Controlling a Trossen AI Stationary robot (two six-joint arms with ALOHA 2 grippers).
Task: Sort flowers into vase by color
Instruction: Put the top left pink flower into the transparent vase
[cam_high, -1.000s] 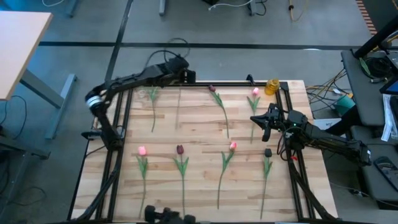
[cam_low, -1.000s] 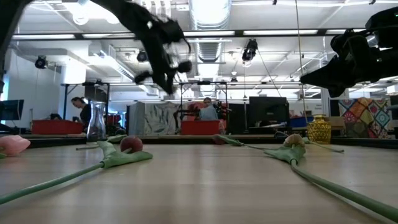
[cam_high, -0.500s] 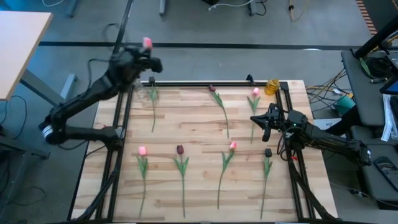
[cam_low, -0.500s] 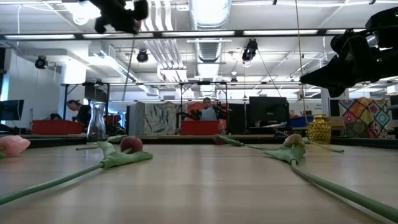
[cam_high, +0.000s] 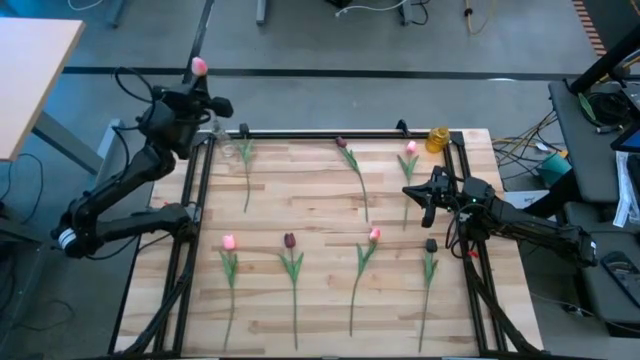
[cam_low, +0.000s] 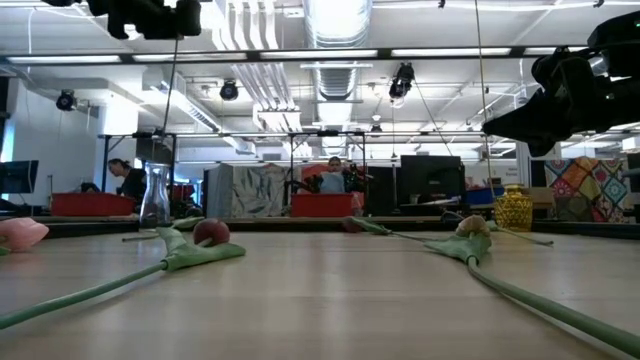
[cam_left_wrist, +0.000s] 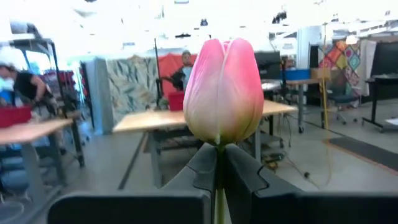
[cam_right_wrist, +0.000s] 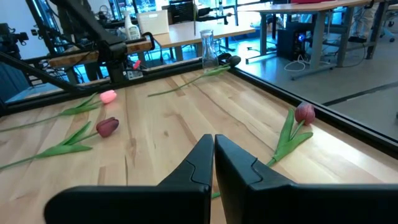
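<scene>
Fingers (cam_left_wrist: 219, 163) of the left arm pinch a pink tulip (cam_high: 198, 66) above the surface's (cam_high: 320, 200) far-left corner by the glass vase (cam_high: 228, 150), while right fingers (cam_high: 427, 195) hover closed, empty, near its right edge.

Held tulip (cam_left_wrist: 223, 90) was pink, stem green, between dark fingers (cam_left_wrist: 205, 165). Table (cam_high: 320, 215) was pale striped wood, black frame. Flowers on it: 3 pink heads (cam_high: 229, 241), 2 maroon (cam_high: 289, 240). Small vase (cam_high: 437, 139) was yellow; other vase (cam_low: 154, 196) clear glass.

Wooden table (cam_high: 320, 210) bears scattered tulips (cam_high: 291, 262) and two vases (cam_high: 437, 139).
</scene>
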